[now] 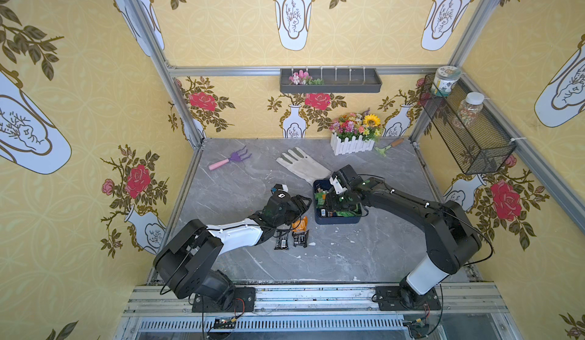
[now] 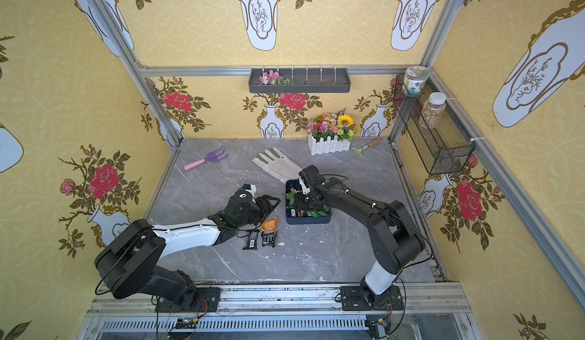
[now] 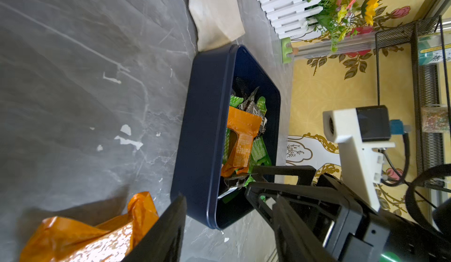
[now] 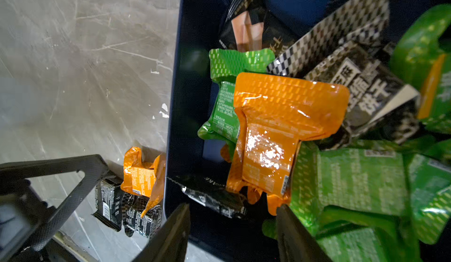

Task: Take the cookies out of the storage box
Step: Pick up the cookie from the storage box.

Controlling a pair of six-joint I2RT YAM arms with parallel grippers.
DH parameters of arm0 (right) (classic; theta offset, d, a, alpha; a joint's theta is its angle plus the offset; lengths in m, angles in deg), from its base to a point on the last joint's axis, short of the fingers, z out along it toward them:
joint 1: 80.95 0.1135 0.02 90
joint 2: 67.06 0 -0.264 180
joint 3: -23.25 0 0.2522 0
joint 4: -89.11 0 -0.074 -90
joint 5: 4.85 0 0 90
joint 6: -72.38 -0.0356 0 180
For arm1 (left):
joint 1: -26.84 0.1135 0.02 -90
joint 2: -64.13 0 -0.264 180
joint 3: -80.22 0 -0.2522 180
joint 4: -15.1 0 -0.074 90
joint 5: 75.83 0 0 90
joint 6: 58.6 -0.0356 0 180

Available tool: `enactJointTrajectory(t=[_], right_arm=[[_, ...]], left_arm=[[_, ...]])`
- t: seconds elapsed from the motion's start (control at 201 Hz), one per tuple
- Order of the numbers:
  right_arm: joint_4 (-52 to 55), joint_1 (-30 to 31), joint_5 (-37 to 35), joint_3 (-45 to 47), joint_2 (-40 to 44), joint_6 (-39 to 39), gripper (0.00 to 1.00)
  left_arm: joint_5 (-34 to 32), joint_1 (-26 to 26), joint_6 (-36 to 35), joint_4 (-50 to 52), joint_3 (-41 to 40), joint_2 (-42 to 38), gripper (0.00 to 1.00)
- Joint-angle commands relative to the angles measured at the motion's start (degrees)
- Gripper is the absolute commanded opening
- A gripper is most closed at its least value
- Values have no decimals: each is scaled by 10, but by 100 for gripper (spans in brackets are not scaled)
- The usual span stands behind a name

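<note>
Three packets, a loose orange packet and two black packets, lie on the grey table just beside the storage box, while most cookies are heaped inside it, so I judge another pick is in hand. Over that heap the right gripper hangs with jaws spread and nothing pinched, a top orange packet just under its tips; next it likely needs a short drop, a close on the crinkly foil, and a lift clear of the low rim. With the left gripper, also spread and empty, close by the box's left wall and a glove against its far corner, the bare table in front offers the freest room.
</note>
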Motion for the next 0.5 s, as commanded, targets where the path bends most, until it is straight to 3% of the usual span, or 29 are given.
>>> enactJointTrajectory(t=[0.0,0.329,0.498], right_arm=[[-15,3,1,-3,-14,11,62],[-4,44,-28,-38,-63,7,64],[22,52,-74,-62,-88,-4,59]], left_arm=[[25,1,12,-32,2,14,60],[30,1,35,-49,3,41,57],[23,1,42,-49,-2,38,56]])
